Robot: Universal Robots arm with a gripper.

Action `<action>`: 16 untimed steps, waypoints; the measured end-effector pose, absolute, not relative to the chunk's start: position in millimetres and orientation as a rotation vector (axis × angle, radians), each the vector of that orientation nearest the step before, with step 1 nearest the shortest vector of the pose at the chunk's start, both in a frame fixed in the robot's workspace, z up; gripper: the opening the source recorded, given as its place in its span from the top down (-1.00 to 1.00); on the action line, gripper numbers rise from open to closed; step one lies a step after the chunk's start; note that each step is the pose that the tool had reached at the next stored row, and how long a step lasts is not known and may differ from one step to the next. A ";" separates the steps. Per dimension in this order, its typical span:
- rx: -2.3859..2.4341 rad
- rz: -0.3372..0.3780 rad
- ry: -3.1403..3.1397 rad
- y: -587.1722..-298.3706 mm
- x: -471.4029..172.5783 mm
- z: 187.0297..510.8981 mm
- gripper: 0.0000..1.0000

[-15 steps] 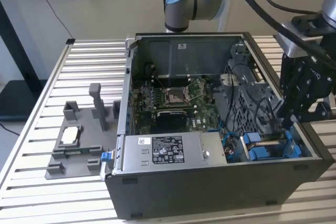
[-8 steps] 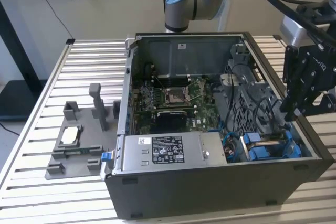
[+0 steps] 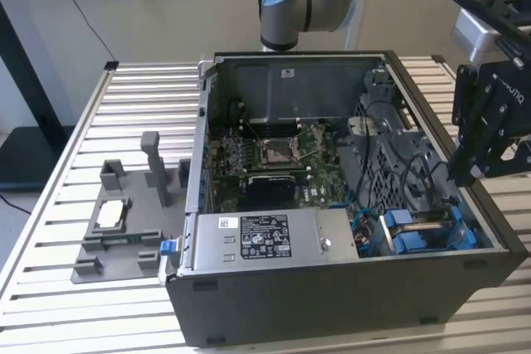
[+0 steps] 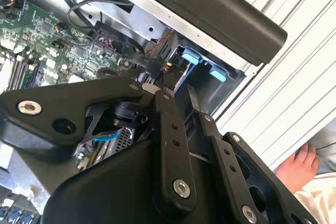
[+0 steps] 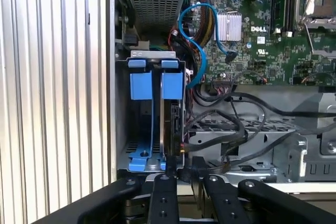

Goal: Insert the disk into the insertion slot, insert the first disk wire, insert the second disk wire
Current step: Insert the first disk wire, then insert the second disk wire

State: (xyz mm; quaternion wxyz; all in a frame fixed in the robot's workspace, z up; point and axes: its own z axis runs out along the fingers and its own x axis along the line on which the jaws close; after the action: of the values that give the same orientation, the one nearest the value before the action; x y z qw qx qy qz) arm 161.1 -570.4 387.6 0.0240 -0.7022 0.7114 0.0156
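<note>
The disk [image 5: 169, 124] stands edge-on in its blue carrier [image 5: 172, 85] inside the insertion slot of the grey drive cage [image 5: 152, 54], at the case's corner [image 3: 423, 234] on the exterior view's right. My gripper [image 5: 181, 170] hovers at the disk's open end, above the case rim [image 3: 465, 173]. Its fingers [image 5: 164, 174] are drawn close together, and a black wire connector with a red and yellow spot [image 5: 182, 149] sits between their tips, against the disk's end. The connector's black wire [image 5: 210, 116] runs off toward the motherboard. The tips also show in the second wrist view [image 4: 177, 94].
A second blue carrier [image 5: 140, 85] sits beside the disk. Loose black and blue cables [image 5: 194, 45] crowd the space by the cage. The power-supply box [image 3: 257, 238] and motherboard [image 3: 274, 155] fill the case. A grey fixture [image 3: 116, 221] stands on the slatted table. A person's hand [image 4: 296, 163] is nearby.
</note>
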 end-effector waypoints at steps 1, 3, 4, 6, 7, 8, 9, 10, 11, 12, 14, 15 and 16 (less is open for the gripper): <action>-2.173 0.050 2.202 -570.0 161.2 389.2 0.47; -2.172 0.052 2.201 -569.3 161.7 389.3 0.47; -2.170 0.057 2.199 -569.3 161.8 389.2 0.47; -2.162 0.066 2.191 -569.3 162.0 388.8 0.47; -2.159 0.069 2.188 -569.2 162.1 388.1 0.47; -2.159 0.069 2.187 -569.2 162.3 387.0 0.47; -2.159 0.069 2.187 -569.2 162.4 385.9 0.47; -2.158 0.068 2.187 -569.3 162.4 384.7 0.47; -2.158 0.068 2.187 -569.3 162.5 383.3 0.47; -2.158 0.069 2.186 -569.3 162.8 382.2 0.47; -2.157 0.070 2.185 -569.3 163.9 381.0 0.47; -2.156 0.071 2.185 -569.3 164.2 380.5 0.47; -2.156 0.072 2.184 -569.3 164.7 380.1 0.47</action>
State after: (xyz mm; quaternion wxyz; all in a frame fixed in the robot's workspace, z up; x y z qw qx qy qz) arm 164.7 -569.3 380.1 0.0360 -0.7018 0.7111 0.0234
